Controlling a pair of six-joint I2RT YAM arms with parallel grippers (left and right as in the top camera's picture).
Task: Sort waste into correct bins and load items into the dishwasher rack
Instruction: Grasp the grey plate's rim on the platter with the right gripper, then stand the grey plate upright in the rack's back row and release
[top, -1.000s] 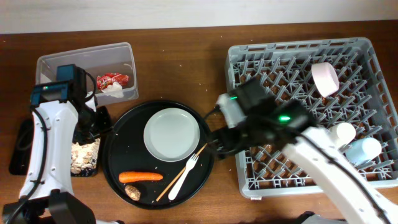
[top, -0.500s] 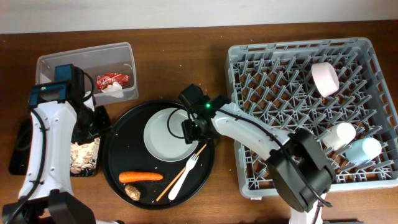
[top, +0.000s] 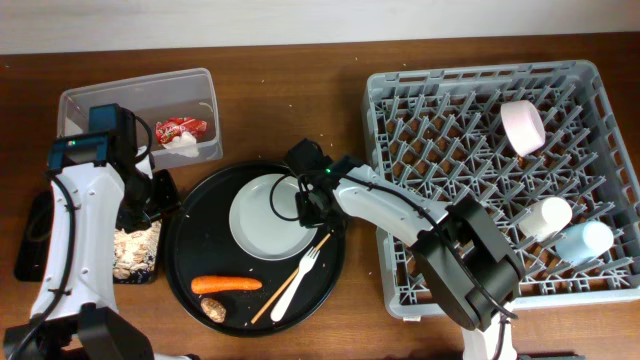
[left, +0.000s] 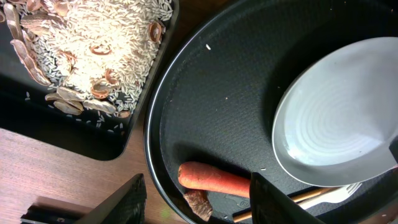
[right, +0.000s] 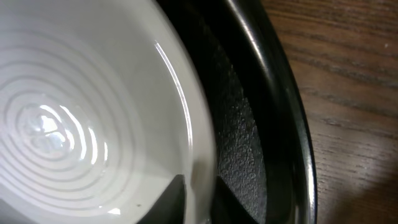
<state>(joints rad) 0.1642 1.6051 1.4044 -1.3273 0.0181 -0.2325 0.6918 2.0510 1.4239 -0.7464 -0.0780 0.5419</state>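
The white round plate (top: 262, 216) (right: 93, 93) lies in the large round black tray (top: 190, 250) (right: 273, 93). My right gripper (top: 308, 206) (right: 200, 194) is shut on the plate's right rim, one finger inside and one outside. Also in the round tray lie an orange carrot (top: 226, 284) (left: 214, 180), a small brown lump (top: 213, 309) (left: 198, 203), a white fork (top: 295, 280) and a chopstick (top: 325, 240). My left gripper (top: 150, 195) (left: 199, 202) hangs open over the round tray's left edge, near the carrot and lump. The grey dishwasher rack (top: 470, 130) stands at the right.
The clear tub (top: 140, 100) at the back left holds a red wrapper (top: 182, 127) and a white tissue (top: 183, 144). The shallow black tray (top: 135, 275) (left: 74, 134) holds food scraps (left: 93, 50). In the rack sit a bowl (top: 523, 126), a white cup (top: 548, 215) and a light-blue cup (top: 585, 240).
My right arm swung from the rack's edge to the plate and its jaws closed on the rim. The plate shifted slightly left. The left arm stayed put.
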